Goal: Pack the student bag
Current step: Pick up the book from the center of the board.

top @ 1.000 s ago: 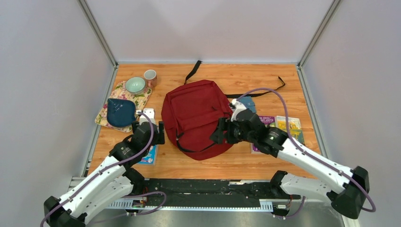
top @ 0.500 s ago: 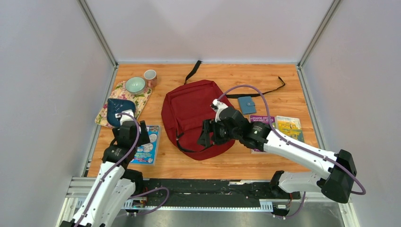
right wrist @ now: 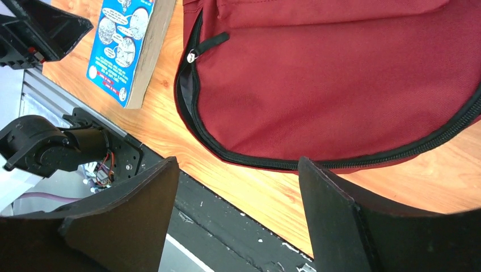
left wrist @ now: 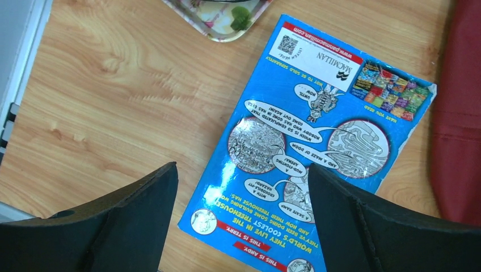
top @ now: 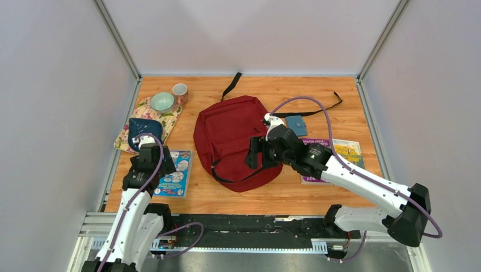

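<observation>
The student bag (top: 227, 133) is laid flat at the middle of the worktop (top: 283, 195), its zip seen parted along the near left edge. The left hand (left wrist: 243, 173), a second ago close beside the bag's left edge, has been drawn back leftward and is held spread and empty above the blue book (left wrist: 317, 130), which is now uncovered. The right hand (right wrist: 235, 164) is held spread and empty over the bag's near right part, little shifted, and the teal wallet (top: 295, 124) is fully shown again

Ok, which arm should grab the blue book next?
Left, probably: the left end effector hangs open right above the blue book, while the right end effector is over the student bag.
</observation>
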